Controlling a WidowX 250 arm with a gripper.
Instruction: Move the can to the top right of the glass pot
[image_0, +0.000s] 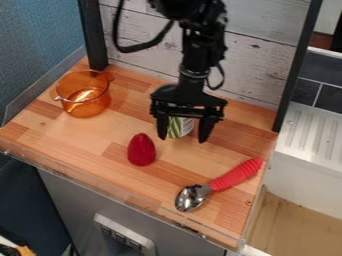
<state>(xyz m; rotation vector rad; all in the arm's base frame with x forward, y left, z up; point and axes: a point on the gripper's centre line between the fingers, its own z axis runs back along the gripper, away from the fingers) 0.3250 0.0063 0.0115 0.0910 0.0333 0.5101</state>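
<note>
The gripper (182, 139) hangs over the middle of the wooden counter, fingers spread open and pointing down. Between its fingers, as seen from here, stands a small can (178, 127) with a green-and-white label; its top is hidden by the gripper body. The left finger looks close to the can, while a gap shows on the right side. An orange see-through glass pot (85, 100) with two small handles stands at the counter's back left, apart from the can.
A red pointed object (141, 150) stands in front of the can, slightly left. A spoon (220, 183) with a red handle lies at the front right. A plank wall (260, 55) rises behind the counter, with black posts at both back corners and a clear low edge in front.
</note>
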